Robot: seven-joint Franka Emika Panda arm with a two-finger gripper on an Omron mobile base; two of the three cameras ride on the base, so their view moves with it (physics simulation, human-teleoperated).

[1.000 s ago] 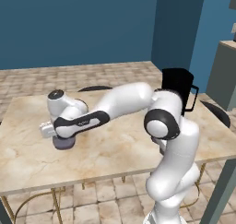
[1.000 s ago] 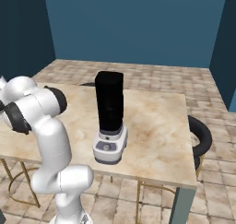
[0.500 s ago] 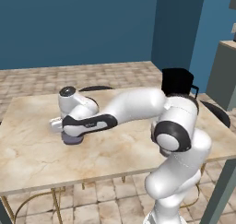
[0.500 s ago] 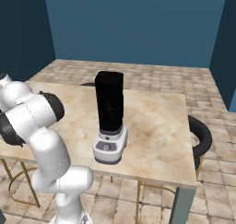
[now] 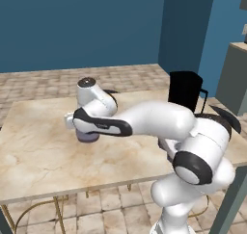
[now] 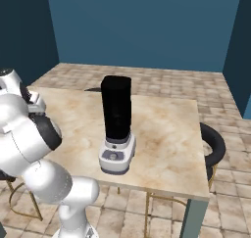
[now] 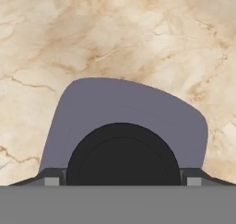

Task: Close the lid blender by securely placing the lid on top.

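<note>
Gripper [image 7: 120, 183] low over the lid [image 7: 124, 121] — finger tips flanking the dark round centre, clamped. Lid held above marble-veined surface [image 5: 34, 146], well apart from the blender [image 6: 116, 124]. Likely light, stiff, smooth plastic — best pinched across the raised centre knob. Greyish-lavender rounded square; tall black jar, pale base.

lid [image 7: 124, 121] in gripper — blender [image 6: 116, 124] apart

Two base cameras looking forward and down from behind the arm, sharing the marble table [image 5: 34, 151] and blender [image 6: 116, 124], hand camera hovering close, peering straight down onto the lid [image 7: 133, 112]
</note>
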